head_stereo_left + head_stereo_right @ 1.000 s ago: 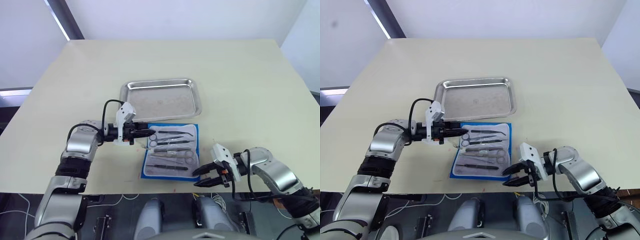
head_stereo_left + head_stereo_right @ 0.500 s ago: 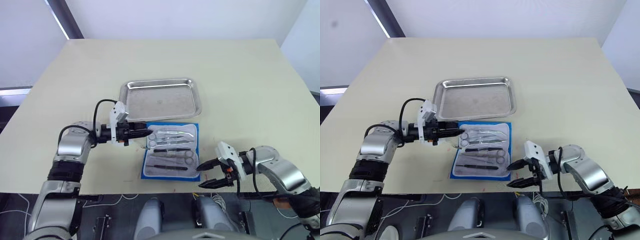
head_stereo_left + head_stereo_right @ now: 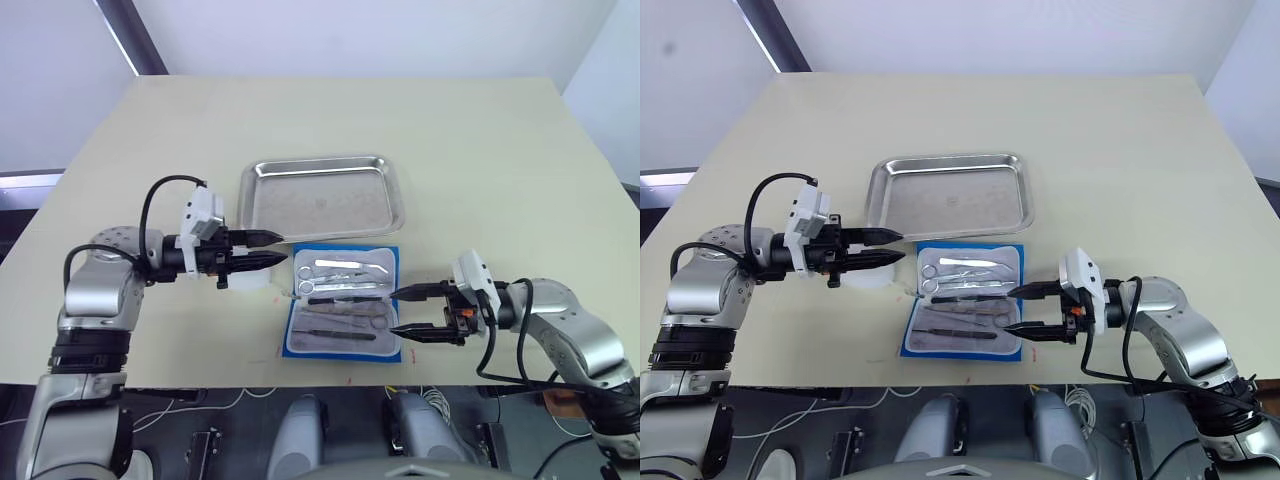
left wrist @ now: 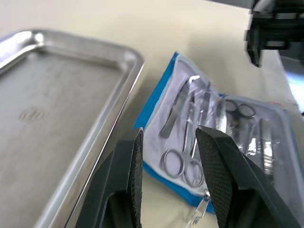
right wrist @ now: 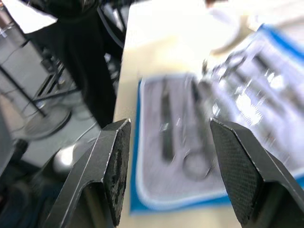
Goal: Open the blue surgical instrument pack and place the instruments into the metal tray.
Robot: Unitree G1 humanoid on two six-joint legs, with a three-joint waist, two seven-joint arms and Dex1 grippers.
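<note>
Left claw [image 3: 272,248] pulled back off the blue surgical instrument pack [image 3: 343,301] — now parted. Right claw [image 3: 400,311] swung up beside the pack's edge.

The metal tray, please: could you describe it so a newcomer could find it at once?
Start at the beige table and look to its middle. The metal tray lies there, just beyond the open blue pack of instruments. It is the shiny, shallow steel rectangle with rounded corners and a raised rim, and nothing lies in it.
</note>
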